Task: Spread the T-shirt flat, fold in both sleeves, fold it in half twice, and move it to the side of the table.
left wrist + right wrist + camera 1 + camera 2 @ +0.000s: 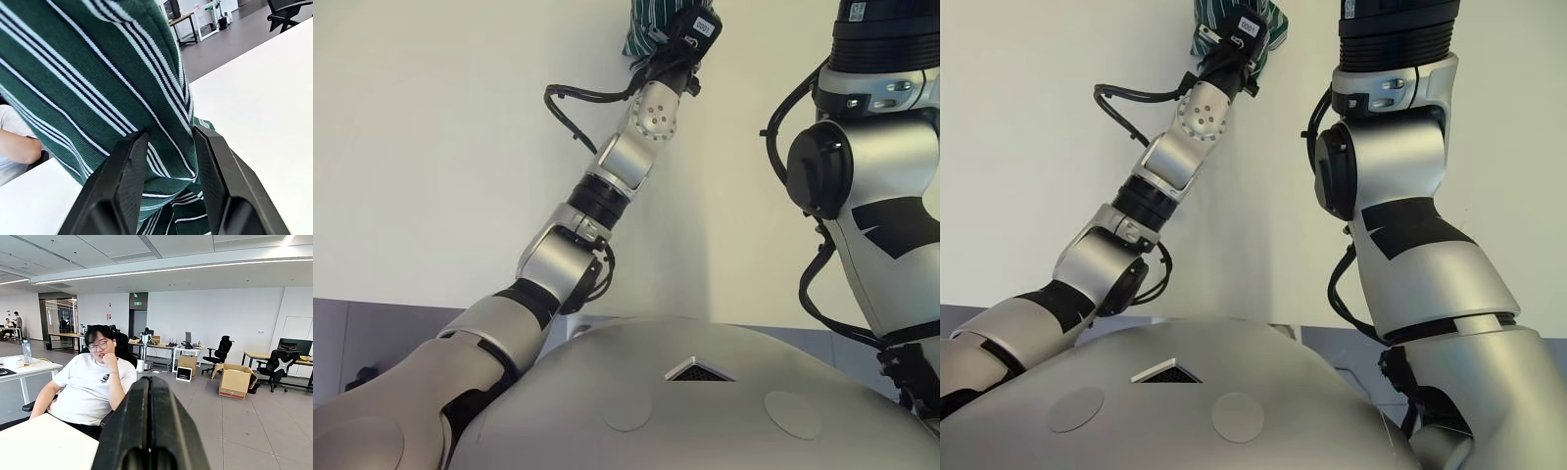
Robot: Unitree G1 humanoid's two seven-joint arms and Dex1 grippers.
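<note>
The green knitted T-shirt with thin white and dark-blue stripes [98, 73] is at the far side of the big white table [431, 196]. It is not flat. It is all bunched up in a heap. The left arm is stretched out long over the table to where the shirt is.

The left gripper [170, 142] has two black fingers [124, 181]. They are part open around a thick fold of the shirt. The cloth fills the whole gap between them. More of the shirt rises up past the fingertips. A smaller bit of it droops down under the fingers, where it touches the table top. From the head views, a small corner of the striped cloth peeks out just behind the left gripper [683, 44], right at the top edge of the picture.

The right gripper [149, 382] is held up high above the table. Its two black fingers are pressed tight together with nothing between them. It points out past the table edge, toward the room.
</note>
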